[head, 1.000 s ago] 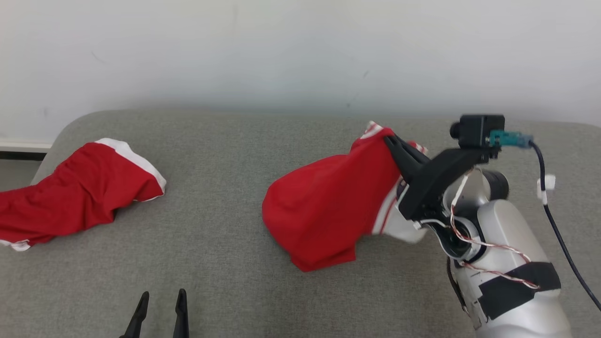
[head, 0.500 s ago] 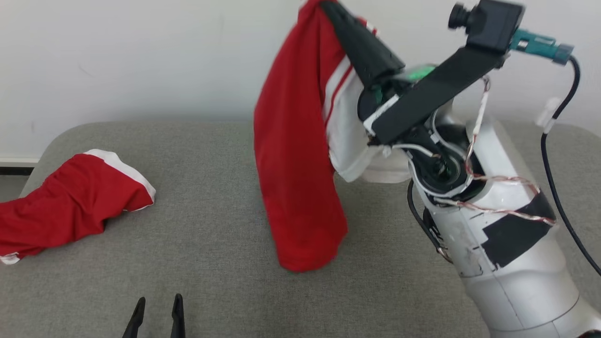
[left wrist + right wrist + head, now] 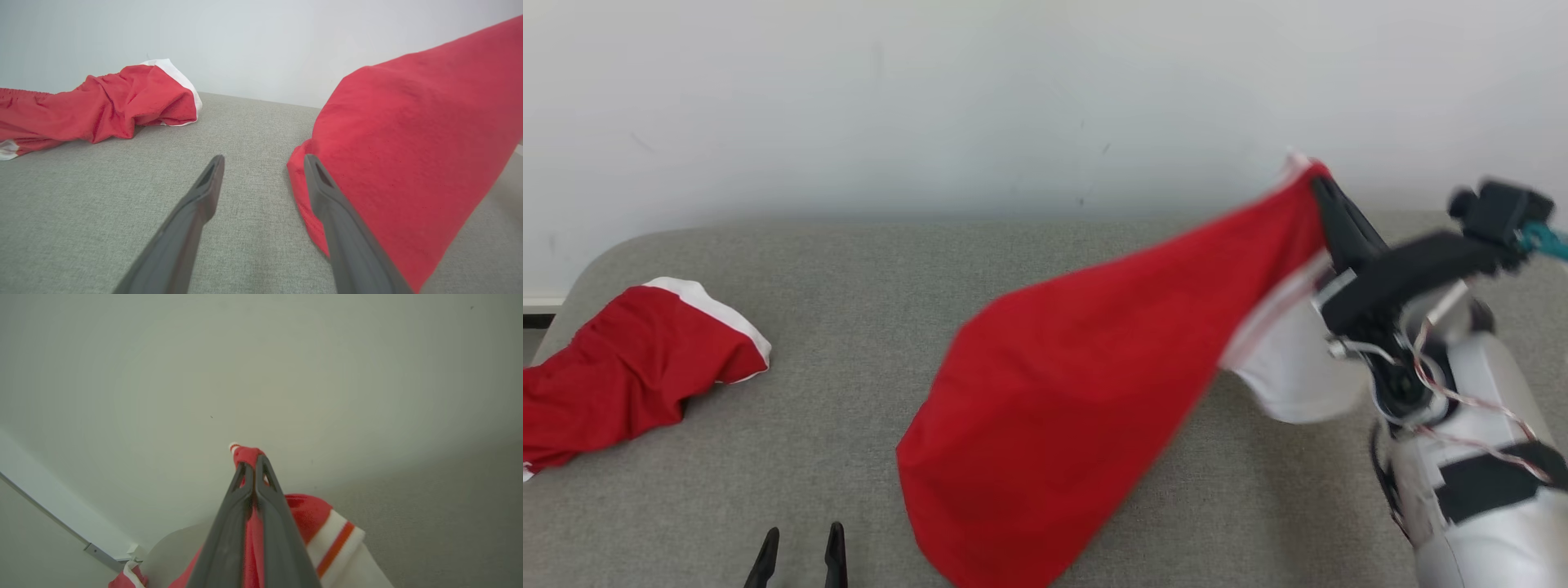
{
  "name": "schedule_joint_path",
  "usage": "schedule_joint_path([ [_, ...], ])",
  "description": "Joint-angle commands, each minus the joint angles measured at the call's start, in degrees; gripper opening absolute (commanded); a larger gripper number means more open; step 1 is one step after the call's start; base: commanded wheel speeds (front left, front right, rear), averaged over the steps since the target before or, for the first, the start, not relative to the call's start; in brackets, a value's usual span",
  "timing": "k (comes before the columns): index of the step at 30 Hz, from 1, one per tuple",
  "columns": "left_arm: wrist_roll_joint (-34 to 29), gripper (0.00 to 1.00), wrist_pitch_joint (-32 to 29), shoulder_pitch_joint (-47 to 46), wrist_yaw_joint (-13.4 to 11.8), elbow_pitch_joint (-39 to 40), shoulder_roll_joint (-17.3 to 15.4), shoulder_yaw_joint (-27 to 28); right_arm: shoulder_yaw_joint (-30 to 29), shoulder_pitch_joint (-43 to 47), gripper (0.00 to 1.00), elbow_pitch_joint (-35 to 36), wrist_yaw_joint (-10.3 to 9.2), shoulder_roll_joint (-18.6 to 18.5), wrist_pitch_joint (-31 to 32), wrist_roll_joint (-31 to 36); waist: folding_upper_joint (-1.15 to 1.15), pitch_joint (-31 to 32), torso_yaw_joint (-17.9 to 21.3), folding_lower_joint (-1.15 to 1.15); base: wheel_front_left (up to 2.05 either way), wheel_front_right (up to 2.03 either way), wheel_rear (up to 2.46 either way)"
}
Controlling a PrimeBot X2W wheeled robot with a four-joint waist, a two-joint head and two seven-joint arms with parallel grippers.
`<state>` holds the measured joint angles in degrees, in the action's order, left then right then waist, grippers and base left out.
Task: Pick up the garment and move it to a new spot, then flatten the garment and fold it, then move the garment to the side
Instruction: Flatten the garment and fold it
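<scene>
Right pincer (image 3: 1316, 183) around garment (image 3: 1062, 392) corner

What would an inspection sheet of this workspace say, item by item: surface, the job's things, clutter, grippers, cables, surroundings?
Surface: grey cushion, fabric-covered, bare between the two garments.
Job's things: red garment with white trim, lifted by one end, slanting down toward the front.
Clutter: second red garment, crumpled at the cushion's left edge.
Grippers: left gripper, jaws open, empty; right gripper, jaws shut on the red garment.
Cables: teal plug at the right wrist camera; thin red-white wires along the forearm.
Surroundings: plain pale wall behind.
</scene>
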<state>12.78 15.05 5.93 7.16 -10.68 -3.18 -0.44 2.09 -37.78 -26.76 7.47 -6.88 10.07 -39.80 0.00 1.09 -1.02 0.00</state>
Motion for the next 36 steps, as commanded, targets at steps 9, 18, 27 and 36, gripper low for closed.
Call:
schedule_joint_path([
  [9, -0.2, 1.0, 0.19, -0.48, 0.24, 0.0, 0.03, -0.31, -15.42, 11.03, 0.0, -1.62, 0.05, 0.53, -0.33, 13.32, 0.0, -1.45, 1.42, 0.0, 0.0, 0.0, 0.0],
  [18, -0.32, 1.0, 0.19, -2.1, 0.28, -0.55, -0.27, -1.25, -21.74, 17.42, 0.0, -2.21, 0.05, 3.22, -0.52, 22.11, 0.0, -2.45, 0.94, 0.0, 0.0, 0.0, 0.0],
  [27, -0.08, 1.0, 0.19, -1.71, 0.31, -0.91, -0.26, -1.22, -25.77, 24.78, 0.23, -1.82, 0.05, 3.61, 6.61, 35.67, 0.0, -1.91, 0.1, 0.0, 0.0, 0.0, 0.0],
  [36, -0.07, 1.0, 0.19, -1.41, 0.31, -0.91, -0.14, -1.04, -23.27, 26.22, 1.0, 5.47, 0.05, 3.98, 10.88, 35.34, 0.0, -1.36, 0.8, 0.0, 0.0, 0.0, 0.0],
])
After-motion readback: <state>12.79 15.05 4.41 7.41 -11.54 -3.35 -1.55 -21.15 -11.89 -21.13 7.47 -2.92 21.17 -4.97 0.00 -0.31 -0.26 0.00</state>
